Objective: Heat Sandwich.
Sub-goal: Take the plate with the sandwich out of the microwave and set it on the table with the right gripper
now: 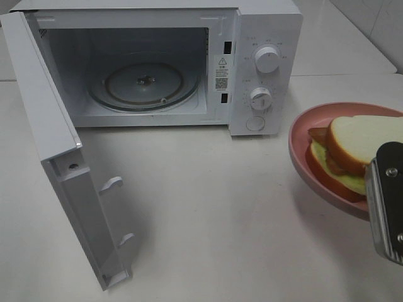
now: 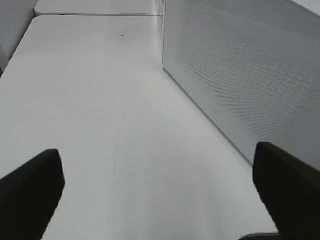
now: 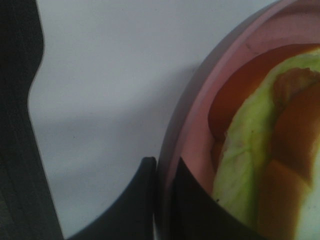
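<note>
- My right gripper was pinching the near rim of the pink plate, one finger inside the lip and one outside
- The sandwich lay on that plate, to the right of the microwave and near its dial panel
- My left gripper had its fingers spread wide, holding nothing, over the bare table beside the microwave's side wall
- The door stood swung open to the left, and the glass turntable inside was empty
- I judged the next move needed the plate kept level, since a rim pinch could let it tip
- It then had to travel left, clear the door frame, and settle centred on the turntable
</note>
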Action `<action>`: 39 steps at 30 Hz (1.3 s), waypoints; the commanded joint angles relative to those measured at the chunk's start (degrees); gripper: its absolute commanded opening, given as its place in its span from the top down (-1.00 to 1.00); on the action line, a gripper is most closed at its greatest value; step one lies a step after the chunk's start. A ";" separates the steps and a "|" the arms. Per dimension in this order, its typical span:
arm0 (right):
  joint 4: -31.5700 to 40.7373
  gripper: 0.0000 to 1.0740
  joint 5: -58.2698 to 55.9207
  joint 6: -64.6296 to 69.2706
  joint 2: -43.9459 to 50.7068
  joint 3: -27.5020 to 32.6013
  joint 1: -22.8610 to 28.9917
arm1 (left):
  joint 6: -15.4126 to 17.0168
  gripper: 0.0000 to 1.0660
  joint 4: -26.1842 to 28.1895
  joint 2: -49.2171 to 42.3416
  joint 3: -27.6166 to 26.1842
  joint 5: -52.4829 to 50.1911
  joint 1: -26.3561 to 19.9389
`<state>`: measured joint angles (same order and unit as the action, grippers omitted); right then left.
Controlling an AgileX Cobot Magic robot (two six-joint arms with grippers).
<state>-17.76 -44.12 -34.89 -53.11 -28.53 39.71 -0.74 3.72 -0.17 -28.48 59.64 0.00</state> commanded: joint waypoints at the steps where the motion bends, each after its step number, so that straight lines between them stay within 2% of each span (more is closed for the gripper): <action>1: -3.67 0.99 -1.55 8.42 0.63 -0.17 -0.29 | 0.00 -0.82 0.17 -1.26 0.17 -0.34 0.00; 16: -10.14 0.99 -10.20 30.37 0.63 -0.17 -0.29 | 0.00 -0.82 0.17 -1.26 0.17 -0.34 0.00; 28: -12.32 1.00 -13.52 41.08 0.34 -0.23 -0.29 | 0.00 -0.82 0.17 -1.26 0.17 -0.34 0.00; 39: -16.27 1.00 -13.18 51.80 -6.47 -1.15 -0.46 | 0.00 -0.82 0.17 -1.26 0.17 -0.34 0.00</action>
<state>-30.65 -57.18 13.87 -57.87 -28.59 39.53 -0.74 3.72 -0.17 -28.48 59.64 0.00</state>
